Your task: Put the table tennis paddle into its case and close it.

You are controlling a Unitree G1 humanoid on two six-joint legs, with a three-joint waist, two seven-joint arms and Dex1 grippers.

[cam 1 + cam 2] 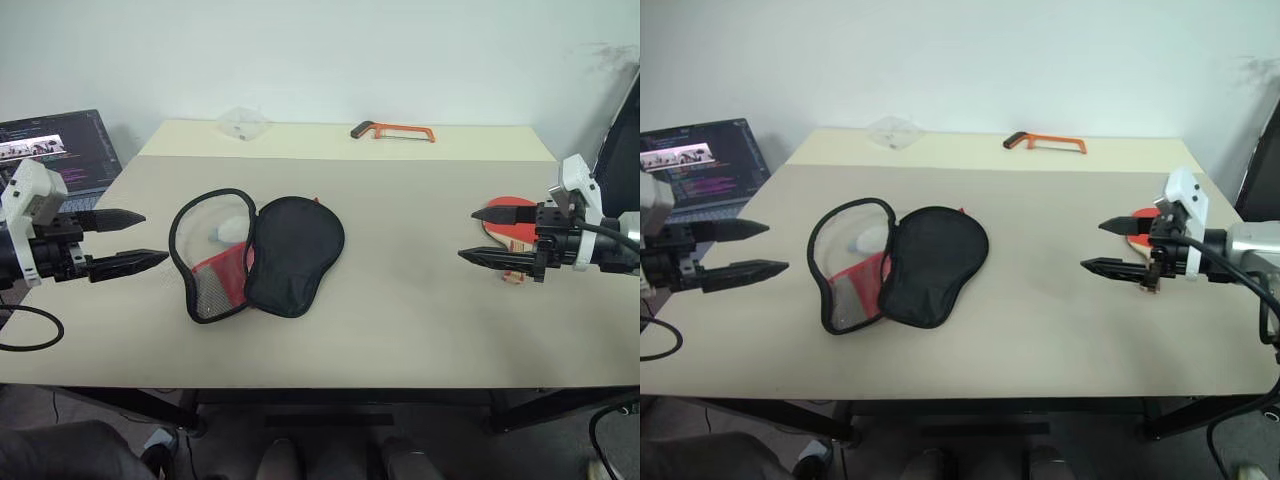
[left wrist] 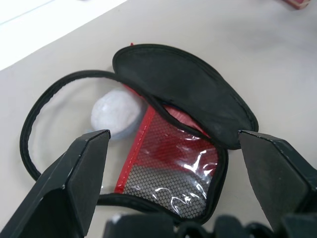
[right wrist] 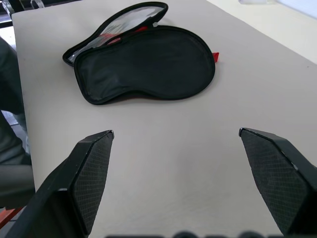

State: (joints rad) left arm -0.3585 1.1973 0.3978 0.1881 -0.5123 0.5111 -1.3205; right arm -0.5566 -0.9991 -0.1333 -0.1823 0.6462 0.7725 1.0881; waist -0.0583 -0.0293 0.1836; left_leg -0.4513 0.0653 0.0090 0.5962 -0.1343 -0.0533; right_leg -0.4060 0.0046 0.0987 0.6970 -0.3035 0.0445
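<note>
No readable lettering anywhere, not even on the laptop [image 1: 62, 150] screen at upper left. Case [image 1: 258, 254] lying unzipped, centre-left on the table [image 1: 400, 320], black flap folded open. Left wrist view up close: red mesh pocket, clear plastic, plus a pale round lump [image 2: 117, 114] inside. Paddle [image 1: 512, 222] far right, partly behind the right gripper [image 1: 482, 236]. Left gripper [image 1: 130, 240] and right both spread wide, holding nothing. Orange hacksaw [image 1: 394, 131] top centre.

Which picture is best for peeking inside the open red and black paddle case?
The left wrist view: the soft red-and-black zip case lies unzipped up close, showing its red mesh pocket and a pale round thing inside. Both eye views show it small, from above. The right wrist view mostly shows its black fabric face.
</note>
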